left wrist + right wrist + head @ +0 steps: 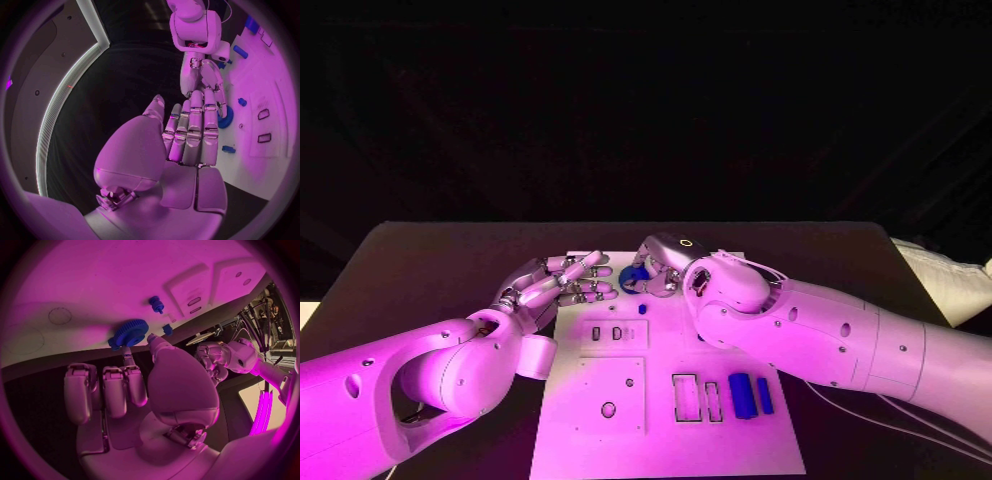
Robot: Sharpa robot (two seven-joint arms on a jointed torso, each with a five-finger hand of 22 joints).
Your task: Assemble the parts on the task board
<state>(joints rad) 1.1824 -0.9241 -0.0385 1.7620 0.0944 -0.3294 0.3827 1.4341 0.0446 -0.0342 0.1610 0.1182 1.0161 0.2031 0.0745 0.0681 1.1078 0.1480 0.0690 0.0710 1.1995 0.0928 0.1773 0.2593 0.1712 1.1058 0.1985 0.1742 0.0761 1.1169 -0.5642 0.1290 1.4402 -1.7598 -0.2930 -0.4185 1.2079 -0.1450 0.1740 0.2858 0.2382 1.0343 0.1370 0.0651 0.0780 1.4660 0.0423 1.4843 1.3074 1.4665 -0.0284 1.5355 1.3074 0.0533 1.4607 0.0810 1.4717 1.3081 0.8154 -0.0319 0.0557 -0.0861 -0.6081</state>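
While both silver hands crowd the far end of the white flat task board [668,440], I'm watching the blue toothed plastic gear [129,332] there: my right hand [678,268] has a fingertip and thumb reaching at its rim, though whether it's truly pinched I can't tell. My left hand [560,285] holds nothing, fingers straight and close together, just beside, likely ready to steady it. Two blue rectangular blocks [751,394] wait near me, side by side, beside their open slots
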